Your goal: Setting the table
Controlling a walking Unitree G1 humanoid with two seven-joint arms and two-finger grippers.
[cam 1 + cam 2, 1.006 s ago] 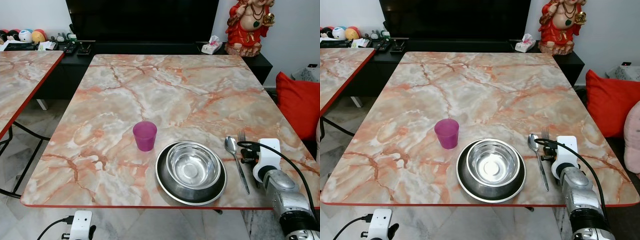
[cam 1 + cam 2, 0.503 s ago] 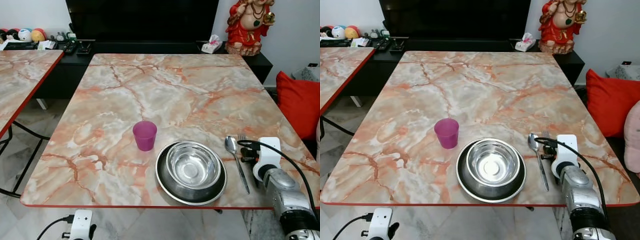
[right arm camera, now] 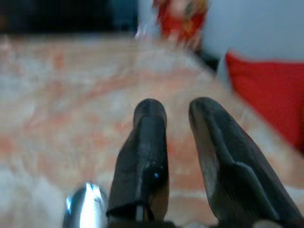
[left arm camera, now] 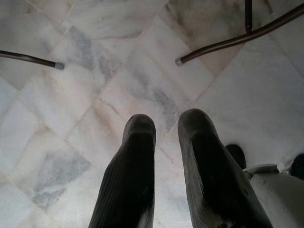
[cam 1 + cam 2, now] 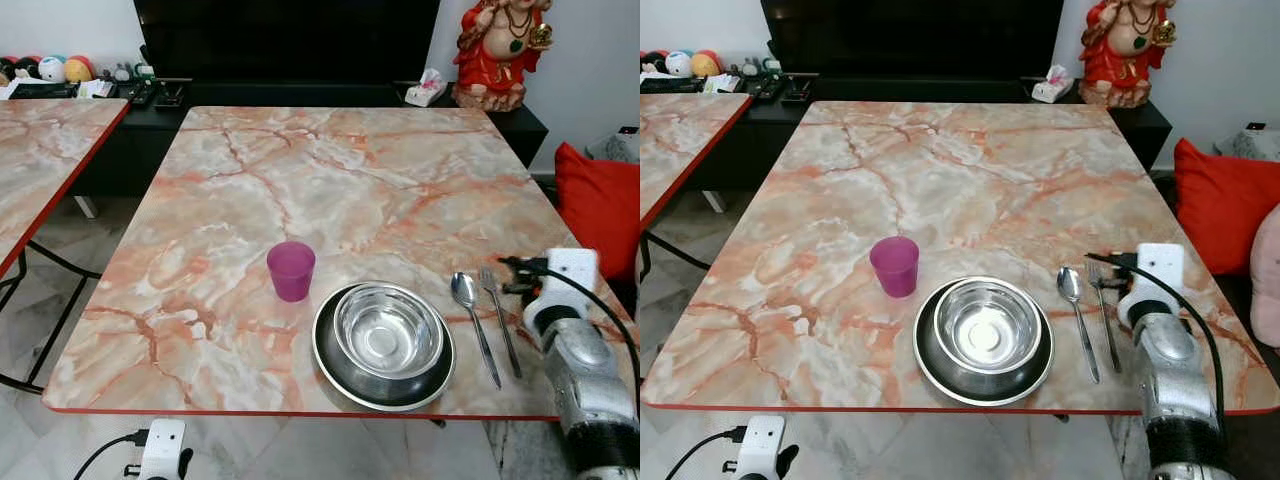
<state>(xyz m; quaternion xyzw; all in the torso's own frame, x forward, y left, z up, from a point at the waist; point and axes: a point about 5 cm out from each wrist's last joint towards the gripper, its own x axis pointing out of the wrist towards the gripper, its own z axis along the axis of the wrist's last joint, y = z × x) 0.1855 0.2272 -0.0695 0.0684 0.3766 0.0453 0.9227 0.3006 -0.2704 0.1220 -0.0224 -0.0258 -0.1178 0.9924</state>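
Marble table [image 5: 330, 190] held full setting near front edge; left gripper [image 4: 166, 137] hung idle over floor, fingers slightly parted, holding nothing. Purple cup [image 5: 291, 271] light, likely plastic, best taken round wall. Steel bowl [image 5: 388, 331] nested in plate [image 5: 345, 375], slippery, take by rim. Spoon [image 5: 474, 312], fork [image 5: 499, 318] thin, stiff, flat, best pinched mid-handle. Right gripper [image 3: 175, 118] beside fork, fingers parted, empty
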